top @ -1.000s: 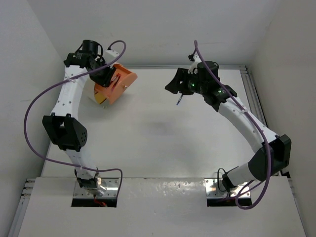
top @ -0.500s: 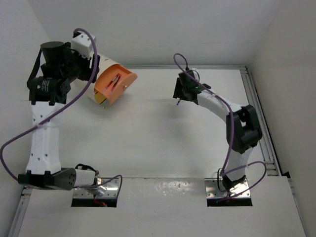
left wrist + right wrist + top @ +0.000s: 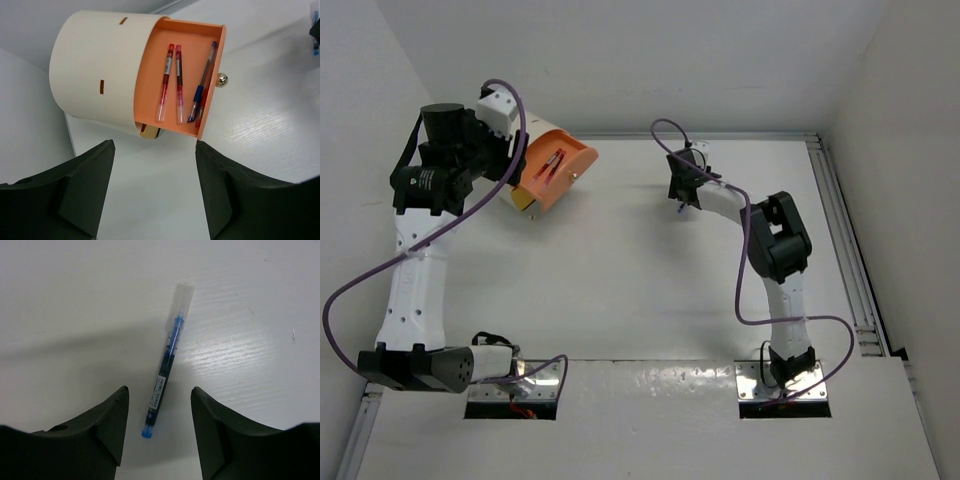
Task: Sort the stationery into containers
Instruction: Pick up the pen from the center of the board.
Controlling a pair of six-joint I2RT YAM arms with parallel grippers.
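Blue pen [image 3: 167, 360] lying inside spread right tool [image 3: 159, 390], touching neither finger.

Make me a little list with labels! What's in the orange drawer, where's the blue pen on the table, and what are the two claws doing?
Container: cream-white round container, its orange drawer pulled open
In drawer: two red plastic pens side by side, plus a blue-barrelled pen
Loose pen: blue pen with a clear cap, lying flat on the white table
Left gripper: open, empty, facing the drawer
Right gripper: open, one finger on each side of the loose pen, not gripping it
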